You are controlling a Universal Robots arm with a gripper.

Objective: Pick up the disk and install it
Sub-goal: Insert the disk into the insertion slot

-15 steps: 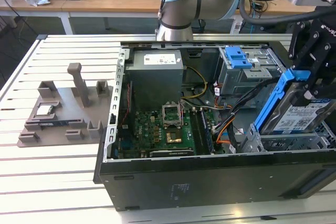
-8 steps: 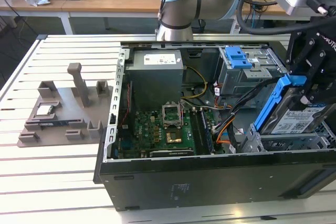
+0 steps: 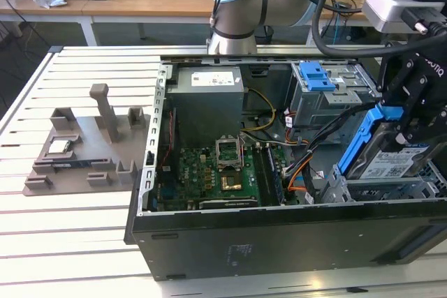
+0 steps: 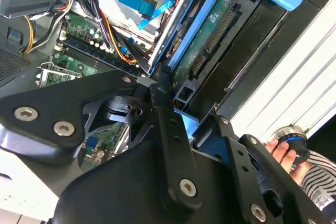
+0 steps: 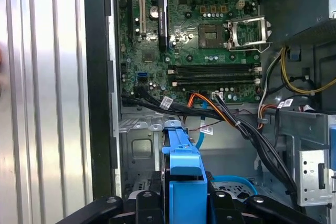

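Observation:
The disk (image 3: 391, 162) is a silver drive with a white label and blue rails. It hangs tilted, one end down, over the drive bay (image 3: 391, 191) at the front corner of the open computer case (image 3: 279, 235), on the exterior view's right. My gripper (image 3: 404, 130) is shut on its upper end. In the first wrist view the disk's blue rail (image 5: 181, 150) stands between the black fingers (image 5: 149, 205), above the bay floor. In the second wrist view the disk's green circuit side (image 4: 207, 43) shows beyond the gripper (image 4: 181, 111).
Inside the case lie the motherboard (image 3: 209, 176), a grey power supply (image 3: 206, 102), a silver cage with a blue latch (image 3: 316, 75) and orange and black cables (image 5: 220, 111) close to the bay. A grey fixture (image 3: 84, 148) sits on the slatted table. A person's hand (image 4: 281, 148) is nearby.

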